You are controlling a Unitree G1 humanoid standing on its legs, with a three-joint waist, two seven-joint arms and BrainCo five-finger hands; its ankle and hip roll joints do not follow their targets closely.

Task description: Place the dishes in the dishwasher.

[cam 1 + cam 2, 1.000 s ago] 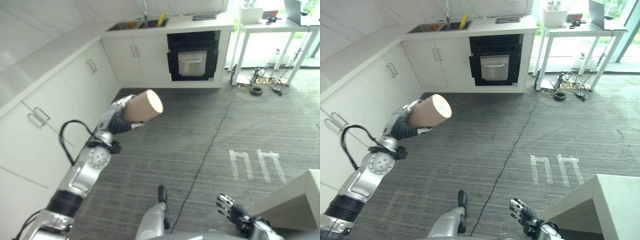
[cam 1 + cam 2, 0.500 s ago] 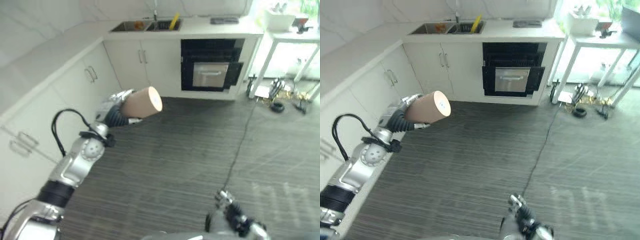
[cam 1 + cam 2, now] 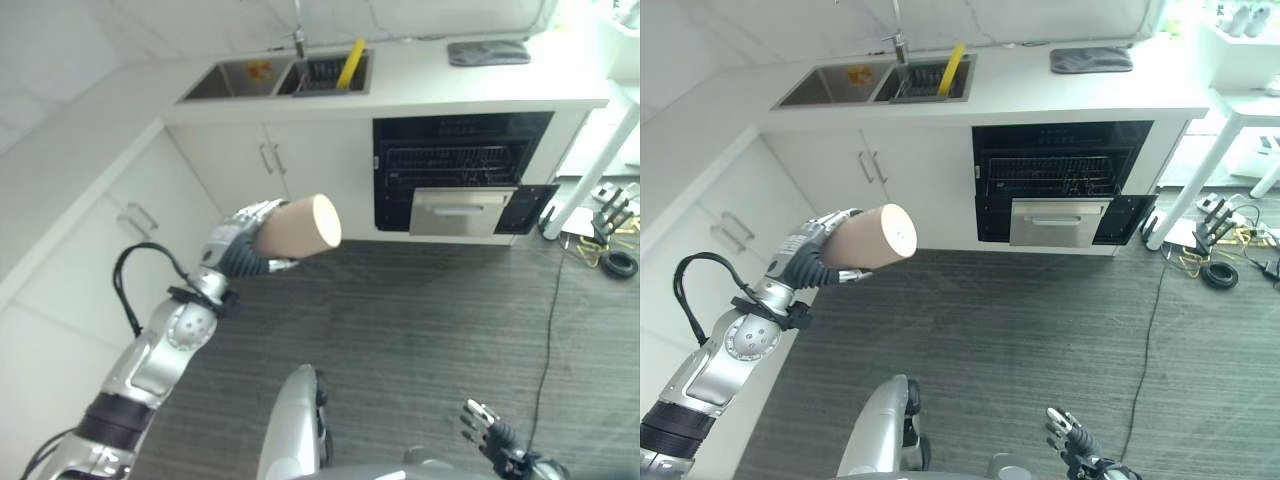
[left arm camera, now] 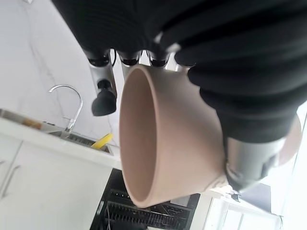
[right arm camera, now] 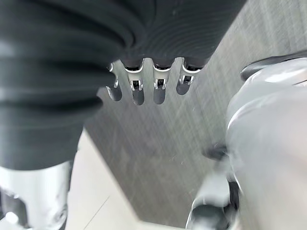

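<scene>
The cup is clasped sideways in the left hand; the open dishwasher lies ahead, rightward of it.

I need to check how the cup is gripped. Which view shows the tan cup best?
The left wrist view: the tan cup fills it from close, its open mouth and side wall visible, with the left hand curled round it. Both eye views show it smaller, held sideways in the air, base toward the camera, well short of the open dishwasher.

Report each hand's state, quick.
Left hand: shut on the tan cup, held up sideways.
Right hand: open, holding nothing, low over the floor.
</scene>
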